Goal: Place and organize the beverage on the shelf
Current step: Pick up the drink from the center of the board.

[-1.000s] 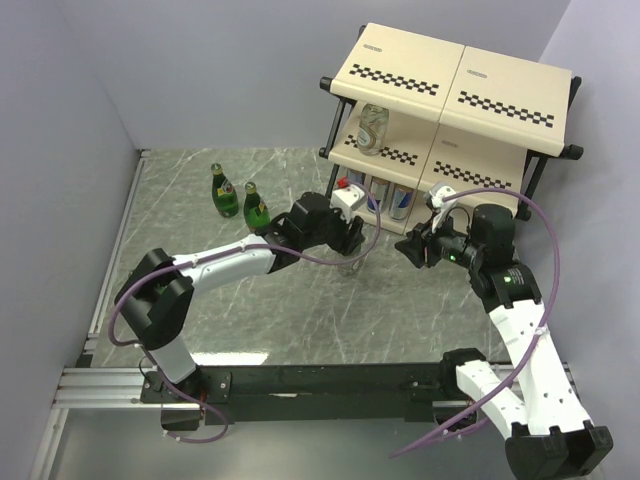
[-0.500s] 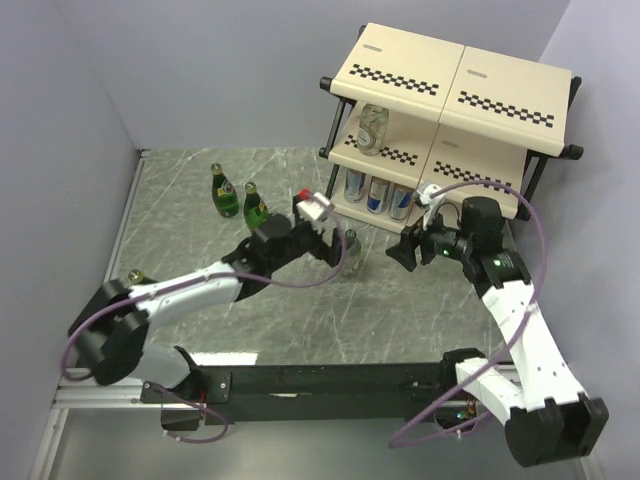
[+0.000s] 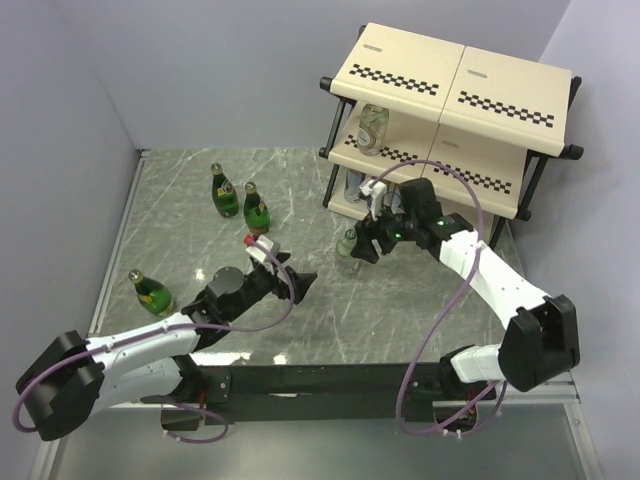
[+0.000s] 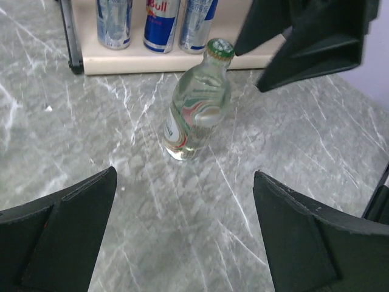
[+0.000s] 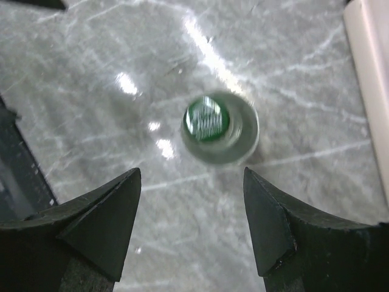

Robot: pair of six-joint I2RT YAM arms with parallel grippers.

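A clear bottle (image 3: pixel 347 250) with a green cap (image 5: pixel 208 120) stands upright on the table in front of the shelf (image 3: pixel 450 110). My right gripper (image 3: pixel 364 246) hovers open just above and beside its cap, touching nothing; in the right wrist view that gripper (image 5: pixel 191 176) has bare table between its fingers. My left gripper (image 3: pixel 297 282) is open and empty, well back from the clear bottle (image 4: pixel 194 109). Another clear bottle (image 3: pixel 372 128) stands on the middle tier. Three cans (image 4: pixel 161 24) stand on the bottom tier. Green bottles (image 3: pixel 224 190) (image 3: pixel 256 207) (image 3: pixel 152 292) stand on the table.
The shelf's black post (image 4: pixel 68 36) rises just left of the cans. Grey walls close in the table on the left and at the back. The shelf's bottom board (image 5: pixel 371 73) lies close to the right of the bottle in the right wrist view.
My left gripper opened, let go of the clear bottle and drew back to the near left. My right gripper opened wider and swung left over the bottle's cap.
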